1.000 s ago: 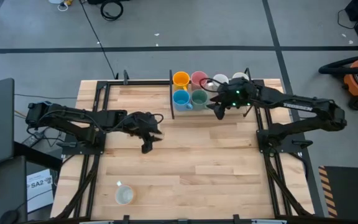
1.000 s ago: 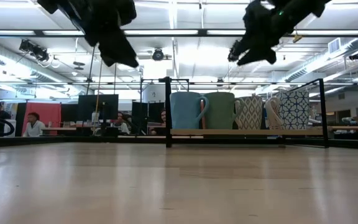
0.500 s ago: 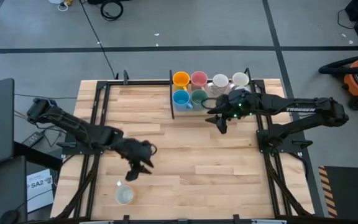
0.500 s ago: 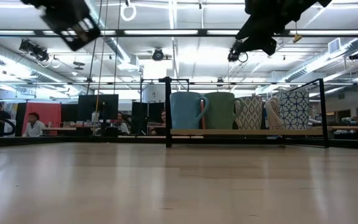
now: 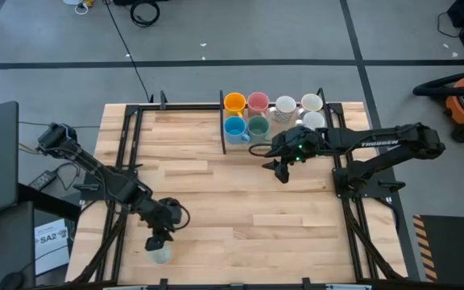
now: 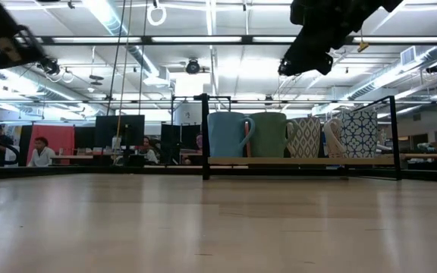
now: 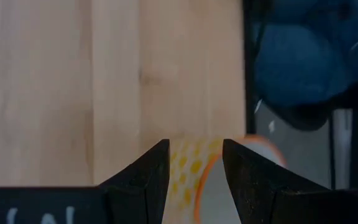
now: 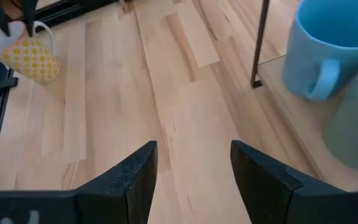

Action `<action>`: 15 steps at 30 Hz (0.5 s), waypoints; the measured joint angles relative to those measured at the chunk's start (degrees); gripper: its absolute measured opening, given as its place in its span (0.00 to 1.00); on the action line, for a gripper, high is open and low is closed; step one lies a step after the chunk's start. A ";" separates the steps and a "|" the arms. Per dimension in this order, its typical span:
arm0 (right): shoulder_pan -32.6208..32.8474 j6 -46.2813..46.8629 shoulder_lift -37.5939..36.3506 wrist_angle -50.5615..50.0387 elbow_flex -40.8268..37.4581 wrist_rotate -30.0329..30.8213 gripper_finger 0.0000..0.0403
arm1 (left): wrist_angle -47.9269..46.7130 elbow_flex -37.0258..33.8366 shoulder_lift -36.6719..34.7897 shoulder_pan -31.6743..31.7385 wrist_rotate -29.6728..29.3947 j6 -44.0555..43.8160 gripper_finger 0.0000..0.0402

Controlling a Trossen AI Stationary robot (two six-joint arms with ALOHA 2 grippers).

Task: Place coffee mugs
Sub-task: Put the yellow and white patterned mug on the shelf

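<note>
A white mug with yellow dots and an orange rim [image 5: 161, 254] stands upright on the table by its near edge; it also shows in the left wrist view [image 7: 191, 167] and, far off, in the right wrist view [image 8: 27, 56]. My left gripper [image 5: 159, 238] [image 7: 196, 165] hovers open just over it, fingers pointing down. Orange [image 5: 234, 102], pink [image 5: 257, 102], light blue [image 5: 234, 126], teal-green [image 5: 258, 126] and white mugs [image 5: 285, 105] stand in a black-framed rack at the far edge. My right gripper [image 5: 279, 167] [image 8: 193, 168] is open and empty, just in front of the rack.
The rack's black frame post [image 5: 222, 121] and wooden base [image 6: 294, 161] lie at the table's far side. The right arm [image 5: 361, 141] reaches across the rack's right end, over a white mug [image 5: 313, 120]. Bare wood [image 5: 248, 209] spreads between the two grippers.
My left gripper has swung from the table's middle toward the near-left corner and now sits over the dotted mug. My right gripper has drawn back from the rack toward the near edge, empty. No mug has moved.
</note>
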 joint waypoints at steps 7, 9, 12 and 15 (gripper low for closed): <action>0.63 0.01 1.18 0.65 0.00 -0.01 0.52 | -3.56 0.00 0.00 -2.97 -0.19 -2.10 0.39; 0.63 0.00 1.15 1.14 0.01 -0.01 0.52 | -3.74 0.00 0.00 -3.76 -0.20 -2.56 0.39; 0.63 0.02 1.15 1.29 0.00 0.00 0.52 | -4.18 0.00 0.00 -4.93 -2.03 -2.63 0.39; 0.63 0.00 1.15 1.48 0.00 0.00 0.52 | -4.45 0.00 0.00 -5.94 -5.63 -2.31 0.39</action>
